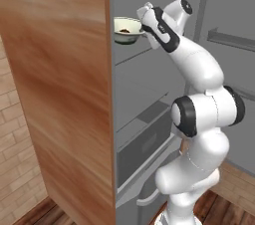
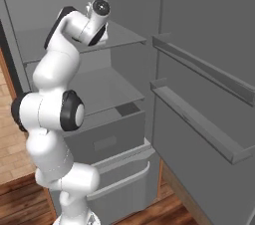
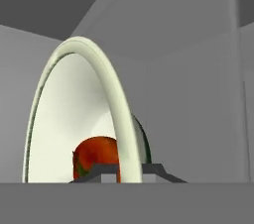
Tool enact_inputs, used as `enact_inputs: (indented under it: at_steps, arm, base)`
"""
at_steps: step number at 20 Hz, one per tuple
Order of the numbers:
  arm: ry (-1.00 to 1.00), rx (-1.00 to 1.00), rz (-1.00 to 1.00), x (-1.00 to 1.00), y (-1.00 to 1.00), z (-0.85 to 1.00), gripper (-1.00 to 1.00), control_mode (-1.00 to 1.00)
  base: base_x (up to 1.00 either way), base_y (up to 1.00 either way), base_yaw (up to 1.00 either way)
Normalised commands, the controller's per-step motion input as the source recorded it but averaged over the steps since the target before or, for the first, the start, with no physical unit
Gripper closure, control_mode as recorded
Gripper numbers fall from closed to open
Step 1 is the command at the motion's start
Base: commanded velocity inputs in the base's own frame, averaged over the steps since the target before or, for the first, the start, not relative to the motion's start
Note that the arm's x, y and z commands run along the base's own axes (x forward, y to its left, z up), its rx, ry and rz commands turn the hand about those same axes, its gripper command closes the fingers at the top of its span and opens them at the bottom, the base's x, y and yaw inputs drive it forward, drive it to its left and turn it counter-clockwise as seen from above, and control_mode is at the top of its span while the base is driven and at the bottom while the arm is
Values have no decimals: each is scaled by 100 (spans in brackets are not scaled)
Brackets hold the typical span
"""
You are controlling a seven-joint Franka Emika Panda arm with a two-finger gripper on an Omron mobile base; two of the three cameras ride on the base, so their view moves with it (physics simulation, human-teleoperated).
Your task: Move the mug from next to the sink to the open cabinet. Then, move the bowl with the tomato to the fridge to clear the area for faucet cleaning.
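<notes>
While reaching high into the open fridge (image 2: 199, 45), gripping the bowl (image 1: 126, 31) by its near rim with the hand (image 1: 143, 30), one finger (image 3: 101, 171) inside the rim and the other outside. Holding the bowl level in the left base view, up at the top shelf (image 2: 124, 35), just past the edge of the wooden panel (image 1: 60, 84). Carrying the tomato (image 3: 96, 156) inside, resting at the bowl's bottom close to the inner finger. Showing only as a small dark spot (image 1: 124, 30) from the left base view. Facing grey fridge walls behind the bowl in the hand view, with the rim arching tall across the middle. Standing with the arm (image 2: 50, 114) stretched upward in front of the lower drawers (image 2: 107, 144), and the fridge door (image 2: 209, 119) swung wide to the right, its two rails (image 2: 194, 114) bare. Whether the bowl is touching the shelf or hanging above it, impossible telling.
</notes>
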Motion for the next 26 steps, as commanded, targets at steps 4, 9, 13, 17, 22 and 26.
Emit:
enact_inputs:
  at_steps: [4,9,13,17,22,26]
  arm:
    - [0,-5,-4,51,37,-14,100,-100]
    - [1,-3,-1,26,22,-7,100,-100]
    - [-1,0,0,-2,-1,0,-100,-100]
    - [-15,0,0,-19,-2,17,-100,-100]
    - [-22,2,0,-44,-9,13,-100,-100]
    - [-30,6,0,-82,-28,14,-100,-100]
  base:
    - [0,0,0]
    - [0,0,0]
    - [0,0,0]
    - [0,0,0]
    - [0,0,0]
    - [0,0,0]
